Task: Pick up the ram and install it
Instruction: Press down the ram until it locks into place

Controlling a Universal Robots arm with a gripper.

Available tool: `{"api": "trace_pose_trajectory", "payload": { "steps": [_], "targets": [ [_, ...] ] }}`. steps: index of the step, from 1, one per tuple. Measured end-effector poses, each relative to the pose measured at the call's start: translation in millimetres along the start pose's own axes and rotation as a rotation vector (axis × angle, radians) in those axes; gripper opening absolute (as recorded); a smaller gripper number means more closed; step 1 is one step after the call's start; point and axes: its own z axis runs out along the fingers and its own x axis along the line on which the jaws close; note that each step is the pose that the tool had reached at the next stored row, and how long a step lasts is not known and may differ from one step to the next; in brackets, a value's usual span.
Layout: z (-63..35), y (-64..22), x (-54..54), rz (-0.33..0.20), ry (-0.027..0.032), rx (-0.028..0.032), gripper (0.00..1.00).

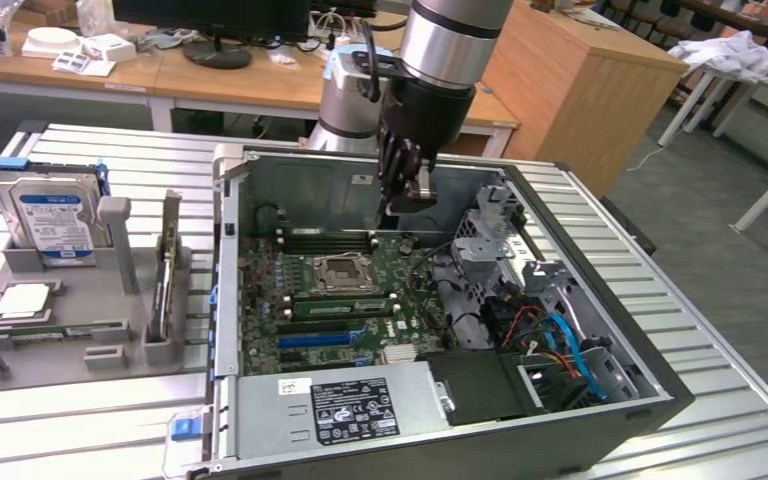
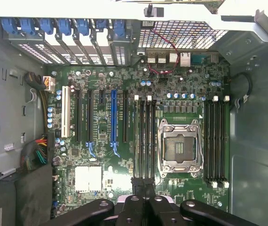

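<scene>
Okay, I've got the gripper (image 1: 410, 203) in the upper middle of the exterior view, hanging off the arm (image 1: 444, 40) over the open computer case (image 1: 651, 395). The fingers are pressed together and I see nothing between them. How high the tips sit above the board I can't judge from here.

The ram (image 1: 340, 306) looks to be that green strip lying in the slots just below the CPU socket (image 1: 341, 272), centre of the case, apart from the gripper. Whether it's fully seated I can't tell.

On the wrist view, the gripper (image 2: 144, 184) shows as dark fingertips drawn together, right over one end of the memory slots (image 2: 145, 136) beside the CPU socket (image 2: 179, 147). The stick would be edge-on here, and I can't pick it out among the slots.

Over on the exterior view's left, the grey holder (image 1: 37, 355) carries a hard drive (image 1: 51, 222) and a thin upright board (image 1: 167, 270) that I can't identify. The arm is cut off by the frame's top edge.
</scene>
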Motion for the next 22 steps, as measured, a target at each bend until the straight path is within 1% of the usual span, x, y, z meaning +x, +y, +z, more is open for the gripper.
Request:
{"api": "trace_pose_trajectory", "payload": {
  "steps": [15, 18, 22],
  "targets": [
    [-0.8, -28.1, -0.3, 0.000, 0.0000, -0.0007, 0.11],
    [-0.9, -31.6, -0.3, 0.000, -0.0001, -0.0007, 0.11],
    [-0.9, -31.6, -0.3, 0.000, -0.0001, -0.0007, 0.11]
  ]
}}
